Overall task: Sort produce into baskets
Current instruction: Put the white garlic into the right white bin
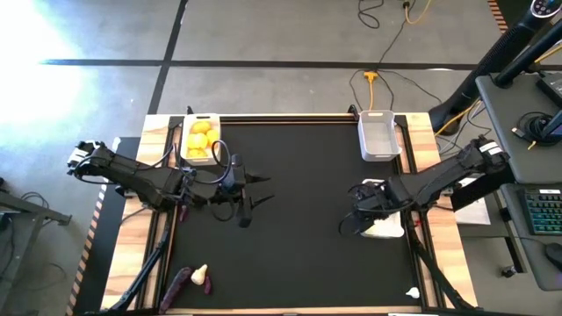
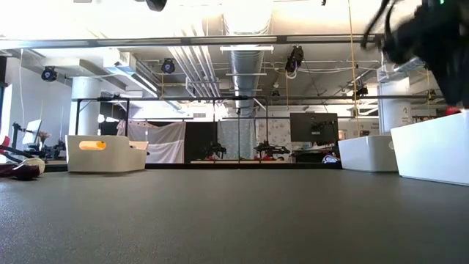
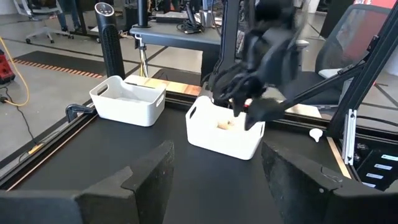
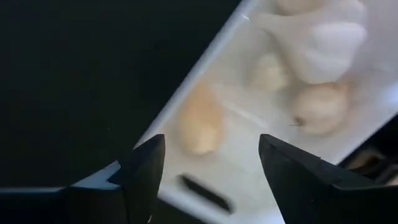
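Garlic (image 4: pixel 323 37) lies in the basket (image 1: pixel 384 226) near the table's (image 1: pixel 307 219) right edge, where the right gripper (image 4: pixel 208 165) hangs above it with fingers apart and empty. Lemons (image 1: pixel 201 139) fill the far-left basket (image 1: pixel 200 138) (the far-right one (image 1: pixel 378 135) looks bare); eggplant pieces (image 1: pixel 176 286) and another bulb (image 1: pixel 202 276) sit near the front-left corner, and the left gripper (image 1: pixel 248 195) hovers open left of centre.

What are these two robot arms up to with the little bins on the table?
They are sorting produce. The right gripper hangs open over a white plastic bin that holds pale garlic bulbs. The left gripper waits open and empty near the white bin of yellow lemons. A third white bin looks empty. Purple eggplant pieces and two garlic bulbs are unsorted on the black mat.
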You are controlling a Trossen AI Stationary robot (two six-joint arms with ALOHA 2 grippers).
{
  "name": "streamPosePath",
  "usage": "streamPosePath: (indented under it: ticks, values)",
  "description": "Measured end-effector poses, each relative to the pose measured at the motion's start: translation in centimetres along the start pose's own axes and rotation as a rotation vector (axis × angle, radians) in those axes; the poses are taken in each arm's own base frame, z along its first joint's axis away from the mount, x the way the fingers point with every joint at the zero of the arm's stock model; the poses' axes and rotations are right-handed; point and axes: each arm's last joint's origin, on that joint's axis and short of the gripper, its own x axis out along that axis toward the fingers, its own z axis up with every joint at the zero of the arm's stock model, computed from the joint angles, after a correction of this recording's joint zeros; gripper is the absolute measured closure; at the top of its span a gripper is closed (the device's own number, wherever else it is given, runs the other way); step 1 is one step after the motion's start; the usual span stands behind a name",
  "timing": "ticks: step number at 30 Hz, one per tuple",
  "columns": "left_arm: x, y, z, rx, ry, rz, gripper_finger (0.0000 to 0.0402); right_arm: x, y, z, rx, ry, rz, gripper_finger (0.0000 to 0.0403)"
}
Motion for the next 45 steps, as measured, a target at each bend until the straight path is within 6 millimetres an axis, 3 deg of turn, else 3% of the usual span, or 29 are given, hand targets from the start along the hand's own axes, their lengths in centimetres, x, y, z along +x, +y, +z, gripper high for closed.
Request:
streamPosePath:
  ticks: [4,10,15,20,27,36,45]
  values:
    - [0.0,0.0,0.0,0.000,0.000,0.000,0.0178,-2.7,1.7,-2.5,-0.023,-0.062,0.105,0.0151]
    - [0.0,0.0,0.0,-0.001,-0.002,0.000,0.0178,-4.9,3.8,-9.1,-0.148,-0.100,0.199,0.0168]
    - [0.0,0.0,0.0,-0.001,-0.002,-0.001,0.0178,-3.2,5.9,-14.7,-0.351,-0.060,0.146,0.0176]
    - [0.0,0.0,0.1,-0.003,-0.005,-0.002,0.0178,0.0,7.2,-17.8,-0.409,0.182,-0.034,0.0174]
    - [0.0,0.0,0.1,-0.003,-0.005,-0.002,0.0178,3.7,8.1,-18.1,-0.409,0.476,-0.172,0.0172]
    - [0.0,0.0,0.1,-0.004,-0.007,-0.002,0.0178,7.6,7.8,-17.3,-0.422,0.648,-0.255,0.0172]
    - [0.0,0.0,0.1,-0.005,-0.009,-0.002,0.0178,10.2,6.6,-16.8,-0.405,0.713,-0.241,0.0172]
